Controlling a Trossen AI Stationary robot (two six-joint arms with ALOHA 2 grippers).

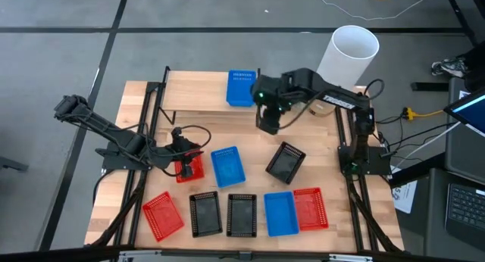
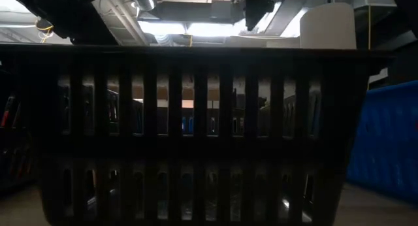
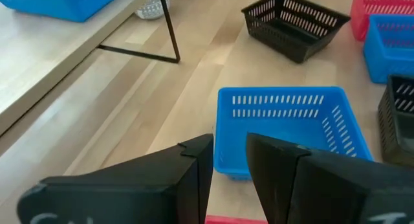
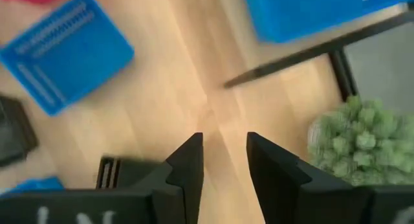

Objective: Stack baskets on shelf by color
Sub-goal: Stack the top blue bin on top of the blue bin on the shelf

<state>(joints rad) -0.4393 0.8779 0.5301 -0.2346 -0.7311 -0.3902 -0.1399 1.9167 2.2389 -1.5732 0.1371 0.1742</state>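
The wooden tabletop (image 1: 333, 163) is carrying everything, and the shelf (image 1: 198, 92) is standing along its far edge. 1 blue basket (image 1: 241, 88) is lying on the shelf plank. A white cylinder (image 1: 347, 56) is standing on the tabletop near its far right corner.

The right arm is reaching in from the right side, with its end effector (image 1: 268, 124) hanging over bare wood just in front of the shelf, beside the shelved blue basket. In the right wrist view its 2 fingers (image 4: 187, 166) are sitting slightly apart with nothing between them, and a green leafy plant (image 4: 356, 136) is showing next to a shelf leg.

The left arm is stretching in from the left, with its end effector (image 1: 184, 165) sitting over a red basket (image 1: 191, 166) at the tabletop's left middle. Its 2 fingers (image 3: 194, 175) are standing a little apart; whether they are touching the red rim below is unclear.

On the open tabletop, a second blue basket (image 1: 227, 166) is lying just right of that red one, and a black basket (image 1: 286, 161) is resting at an angle further right. Along the near edge, 5 baskets are lying in a row: red (image 1: 163, 214), black (image 1: 204, 213), black (image 1: 242, 214), blue (image 1: 280, 213) and red (image 1: 310, 208), the last 2 touching.

In the low view, a black mesh wall (image 2: 196, 134) is filling nearly the whole picture.
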